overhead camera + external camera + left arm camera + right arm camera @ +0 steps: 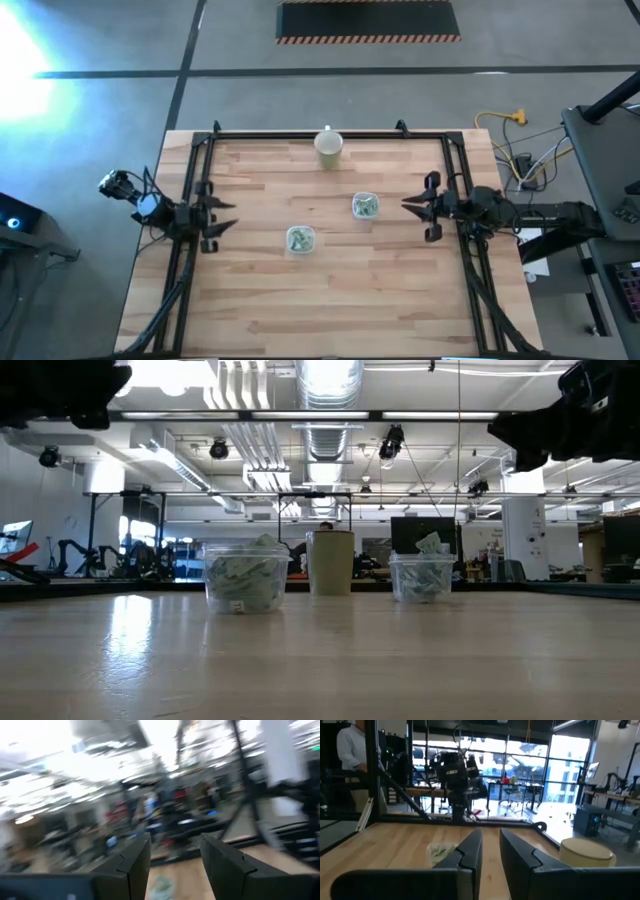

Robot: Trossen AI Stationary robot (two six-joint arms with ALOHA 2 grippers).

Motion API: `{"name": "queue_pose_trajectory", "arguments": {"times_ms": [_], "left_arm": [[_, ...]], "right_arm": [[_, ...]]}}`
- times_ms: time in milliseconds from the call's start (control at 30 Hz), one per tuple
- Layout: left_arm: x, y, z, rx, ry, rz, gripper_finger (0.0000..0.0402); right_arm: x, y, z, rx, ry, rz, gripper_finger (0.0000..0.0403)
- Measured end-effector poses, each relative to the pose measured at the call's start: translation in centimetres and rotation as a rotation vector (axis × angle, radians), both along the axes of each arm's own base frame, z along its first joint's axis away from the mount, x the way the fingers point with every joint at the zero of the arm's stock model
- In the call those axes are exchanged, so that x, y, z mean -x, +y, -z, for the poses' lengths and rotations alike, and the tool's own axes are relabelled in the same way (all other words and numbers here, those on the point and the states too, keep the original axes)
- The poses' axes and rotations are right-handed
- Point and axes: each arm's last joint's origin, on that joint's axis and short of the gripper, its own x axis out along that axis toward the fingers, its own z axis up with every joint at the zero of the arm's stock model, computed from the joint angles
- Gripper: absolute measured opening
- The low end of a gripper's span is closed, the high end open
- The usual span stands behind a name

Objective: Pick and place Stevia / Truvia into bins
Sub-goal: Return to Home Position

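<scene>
Left claw (175, 840): fingers well apart, nothing between them, touching nothing. It hangs above the counter (380, 290) at its left edge, pointing inward.

Right claw (491, 832): fingers parted only narrowly, also empty. It hangs at the right edge, facing the left one across the counter.

Both bins stand between the two claws, clear of either.
- Nearer bin (300, 238): inward of the left claw and a little toward the front edge. The left arm is the closer one.
- Farther bin (365, 206): about level with the right claw and near it. The right arm is closer.

Stevia packets (243, 578) lie in loose heaps in both bins, with one corner standing above the farther bin's rim. No single long axis can be read. No loose packet is seen on the bare counter.

Judgement: sorting looks finished and nothing is left to grasp, so the coming move is only parking the arms.

Beyond the bins, a cream cup (329, 146) stands near the back rail.
</scene>
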Motion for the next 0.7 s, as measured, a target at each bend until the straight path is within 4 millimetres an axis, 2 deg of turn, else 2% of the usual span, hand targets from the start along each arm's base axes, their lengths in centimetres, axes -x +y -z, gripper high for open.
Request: {"name": "queue_pose_trajectory", "arguments": {"times_ms": [133, 333, 700], "left_arm": [[-0.3, -0.2, 0.8, 0.0, 0.003, 0.061, 0.0155], [-0.5, 0.2, 0.6, 0.004, -0.027, 0.087, 0.0155], [-1.1, 2.0, 1.3, 0.043, 0.04, -0.061, 0.0155]], "right_arm": [[0.0, 0.0, -0.3, 0.026, -0.035, 0.003, 0.0056], [0.1, 0.0, -0.6, 0.054, -0.062, 0.006, 0.0056], [0.0, 0.0, -0.3, 0.06, -0.029, -0.018, 0.0056]]}}
